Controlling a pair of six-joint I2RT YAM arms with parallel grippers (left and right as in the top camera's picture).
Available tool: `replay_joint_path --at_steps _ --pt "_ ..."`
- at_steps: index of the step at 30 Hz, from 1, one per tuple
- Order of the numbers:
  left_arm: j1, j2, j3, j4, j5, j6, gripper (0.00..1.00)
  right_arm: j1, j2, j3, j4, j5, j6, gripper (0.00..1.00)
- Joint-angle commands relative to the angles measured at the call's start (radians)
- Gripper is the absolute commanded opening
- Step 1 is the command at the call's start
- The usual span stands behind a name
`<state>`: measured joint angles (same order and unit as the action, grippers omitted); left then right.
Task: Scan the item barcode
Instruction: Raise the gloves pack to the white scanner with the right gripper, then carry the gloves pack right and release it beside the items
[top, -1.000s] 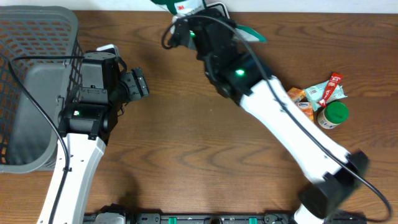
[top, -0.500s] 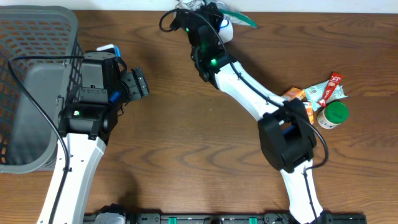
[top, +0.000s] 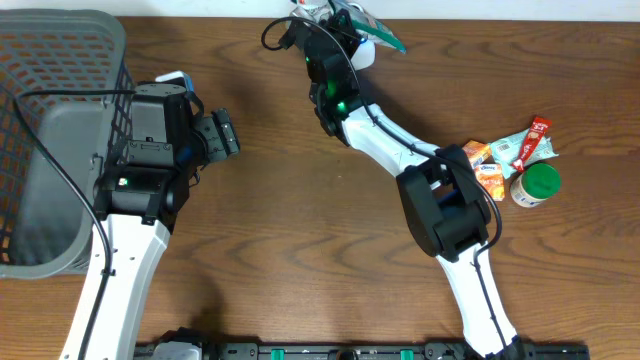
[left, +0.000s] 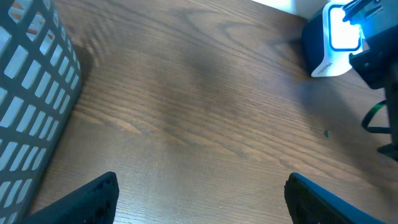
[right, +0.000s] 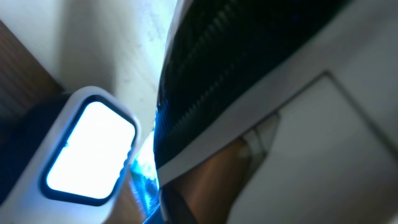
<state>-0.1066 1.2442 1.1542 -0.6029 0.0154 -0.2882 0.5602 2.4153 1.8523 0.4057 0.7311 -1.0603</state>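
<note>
My right gripper (top: 335, 15) is at the table's back edge, shut on a green and white packet (top: 380, 35). It holds the packet right over the white barcode scanner (top: 362, 52). In the right wrist view the packet (right: 261, 56) fills the right part of the frame, blurred and very close. The scanner's lit window (right: 90, 152) glows beside it, and my own fingers are hidden there. In the left wrist view the scanner (left: 336, 40) stands at the top right with its window lit. My left gripper (top: 222, 135) hovers open over bare wood (left: 205, 205), nothing between its fingers.
A grey mesh basket (top: 60, 140) stands at the left edge, close beside my left arm, and its wall (left: 31, 99) shows in the left wrist view. At the right lie a green-lidded jar (top: 538, 185), orange packets (top: 485, 170) and a red stick pack (top: 538, 135).
My right arm has folded back, and its wrist has carried the packet farther toward the back edge, over the scanner. The left arm has not moved.
</note>
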Motion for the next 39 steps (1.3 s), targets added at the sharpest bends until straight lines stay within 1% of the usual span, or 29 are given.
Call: replay_joint_path --at_steps 1,4,5,7,8,10,12,13,15,16,18,19,21,23,26,28,30,32,35,36,37,38,39 --pt "0.003 0.005 0.006 -0.002 -0.016 0.002 0.86 0.003 0.002 0.019 0.072 0.018 0.107 0.01" --pt "0.003 0.005 0.006 -0.002 -0.016 0.002 0.86 0.000 -0.021 0.019 0.212 0.115 0.083 0.01" --pt "0.003 0.005 0.006 -0.002 -0.016 0.002 0.86 0.000 -0.035 0.019 0.236 0.142 0.071 0.01" --pt "0.003 0.005 0.006 -0.002 -0.016 0.002 0.86 0.000 -0.071 0.019 0.222 0.165 0.064 0.01" --pt "0.003 0.005 0.006 -0.002 -0.016 0.002 0.86 0.001 -0.093 0.019 0.189 0.171 0.062 0.01" --pt "0.003 0.005 0.006 -0.002 -0.016 0.002 0.86 0.007 -0.139 0.019 0.074 0.196 0.058 0.01" --pt "0.003 0.005 0.006 -0.002 -0.016 0.002 0.86 0.015 -0.196 0.019 -0.093 0.230 0.106 0.01" --pt "0.003 0.005 0.006 -0.002 -0.016 0.002 0.86 0.018 -0.222 0.019 -0.174 0.238 0.149 0.01" --pt "0.003 0.005 0.006 -0.002 -0.016 0.002 0.86 0.023 -0.302 0.019 -0.431 0.230 0.312 0.01" --pt "0.003 0.005 0.006 -0.002 -0.016 0.002 0.86 0.023 -0.330 0.019 -0.517 0.216 0.378 0.01" --pt "0.003 0.005 0.006 -0.002 -0.016 0.002 0.86 0.023 -0.410 0.019 -0.771 0.107 0.554 0.01" --pt "0.003 0.005 0.006 -0.002 -0.016 0.002 0.86 0.017 -0.450 0.019 -0.903 0.016 0.636 0.01" --pt "0.003 0.005 0.006 -0.002 -0.016 0.002 0.86 -0.005 -0.523 0.019 -1.115 -0.154 0.775 0.01" --pt "0.003 0.005 0.006 -0.002 -0.016 0.002 0.86 -0.038 -0.573 0.019 -1.279 -0.302 0.872 0.01" --pt "0.003 0.005 0.006 -0.002 -0.016 0.002 0.86 -0.113 -0.607 0.018 -1.492 -0.523 0.956 0.01" --pt "0.003 0.005 0.006 -0.002 -0.016 0.002 0.86 -0.168 -0.605 0.014 -1.600 -0.628 0.978 0.01" --pt "0.003 0.005 0.006 -0.002 -0.016 0.002 0.86 -0.227 -0.593 -0.015 -1.667 -0.688 0.990 0.01" --pt "0.003 0.005 0.006 -0.002 -0.016 0.002 0.86 -0.271 -0.583 -0.067 -1.662 -0.695 0.990 0.01" --pt "0.003 0.005 0.006 -0.002 -0.016 0.002 0.86 -0.323 -0.580 -0.174 -1.587 -0.696 0.991 0.01" --pt "0.003 0.005 0.006 -0.002 -0.016 0.002 0.86 -0.340 -0.580 -0.210 -1.559 -0.696 0.997 0.03" --pt "0.003 0.005 0.006 -0.002 -0.016 0.002 0.86 -0.349 -0.580 -0.231 -1.543 -0.696 0.997 0.15" --pt "0.003 0.005 0.006 -0.002 -0.016 0.002 0.86 -0.360 -0.580 -0.248 -1.530 -0.696 0.997 0.41" --pt "0.003 0.005 0.006 -0.002 -0.016 0.002 0.86 -0.370 -0.580 -0.264 -1.519 -0.696 0.997 0.81"
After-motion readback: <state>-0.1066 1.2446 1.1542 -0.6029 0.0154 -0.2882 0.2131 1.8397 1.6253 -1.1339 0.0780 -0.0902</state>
